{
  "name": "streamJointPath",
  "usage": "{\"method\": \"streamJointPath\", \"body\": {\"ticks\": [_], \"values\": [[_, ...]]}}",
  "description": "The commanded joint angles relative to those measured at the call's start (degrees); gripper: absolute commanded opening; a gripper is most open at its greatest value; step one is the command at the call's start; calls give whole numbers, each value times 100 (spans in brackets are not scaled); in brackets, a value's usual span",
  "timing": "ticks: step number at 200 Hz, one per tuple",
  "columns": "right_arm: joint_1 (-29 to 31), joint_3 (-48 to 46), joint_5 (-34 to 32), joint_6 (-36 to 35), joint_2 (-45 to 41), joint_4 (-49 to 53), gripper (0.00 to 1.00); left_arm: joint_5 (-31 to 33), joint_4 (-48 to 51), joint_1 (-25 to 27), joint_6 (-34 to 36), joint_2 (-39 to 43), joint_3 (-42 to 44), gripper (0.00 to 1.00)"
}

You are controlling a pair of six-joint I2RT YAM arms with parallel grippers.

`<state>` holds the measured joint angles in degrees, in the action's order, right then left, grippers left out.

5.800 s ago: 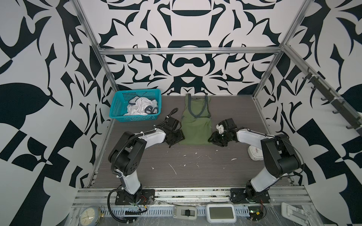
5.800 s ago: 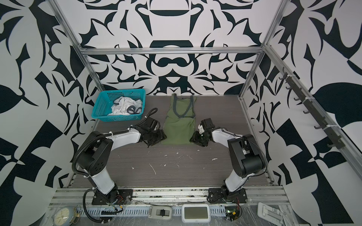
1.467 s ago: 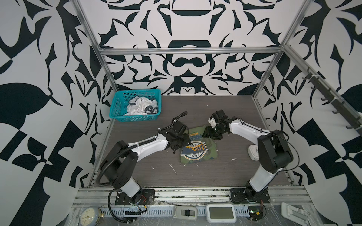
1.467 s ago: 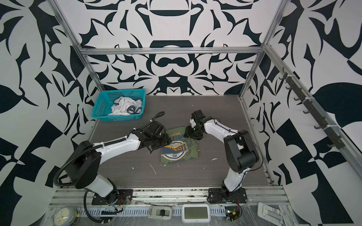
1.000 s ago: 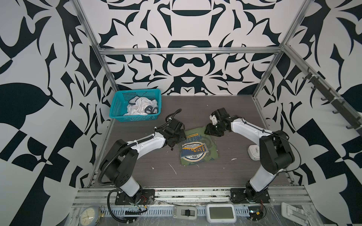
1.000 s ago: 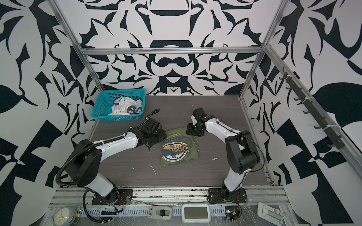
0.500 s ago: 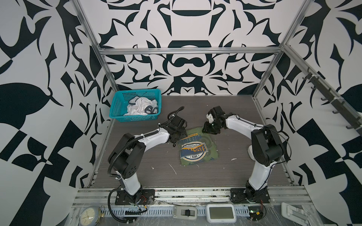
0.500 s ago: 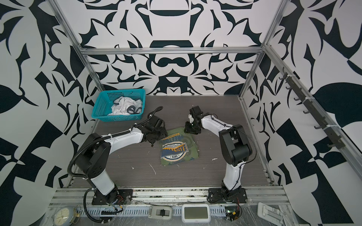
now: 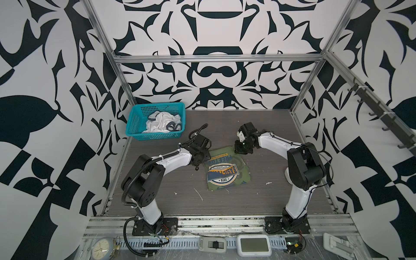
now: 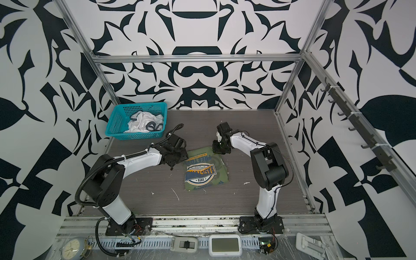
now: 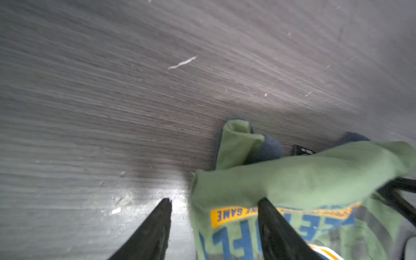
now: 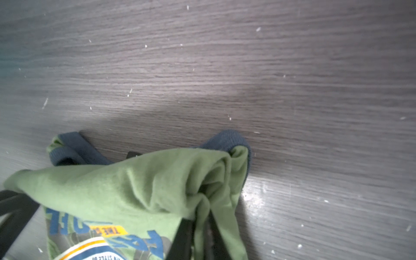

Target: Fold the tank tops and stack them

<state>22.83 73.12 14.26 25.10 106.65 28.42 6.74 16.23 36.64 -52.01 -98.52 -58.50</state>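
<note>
Pinches the far right corner of the folded olive tank top point(image 9: 227, 171), badge print up on the tabletop point(image 9: 258, 202), in the closed right pincer point(image 12: 199, 219). Holds the left pincer point(image 11: 215, 200) open astride the far left corner, one finger over cloth, one above bare wood. Has the white tank top point(image 9: 162, 122) crumpled in the teal basket point(image 9: 137, 119), far left

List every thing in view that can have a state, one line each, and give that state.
green tank top: folded, badge print up, lying on the table.
white tank top: crumpled, not folded, in the teal basket.
teal basket: upright, holding the white tank top.
left end effector: open, fingers astride the green tank top's edge.
right end effector: shut on a bunched fold of the green tank top.
</note>
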Motion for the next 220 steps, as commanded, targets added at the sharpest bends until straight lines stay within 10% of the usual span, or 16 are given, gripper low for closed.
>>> {"method": "streamJointPath", "body": {"ticks": [1,88,139,220], "values": [[40,58,-141,-46,-313,-8,2,-113,-91,-26,120,-96,-172,57],[93,-78,136,97,-999,-39,0,52,-57,96,113,502,-429,0],[-313,27,864,464,-938,-178,0,302,-12,118,98,808,-624,0],[-718,840,1203,652,716,-337,0,-91,282,-446,358,-991,-1976,10]]}}
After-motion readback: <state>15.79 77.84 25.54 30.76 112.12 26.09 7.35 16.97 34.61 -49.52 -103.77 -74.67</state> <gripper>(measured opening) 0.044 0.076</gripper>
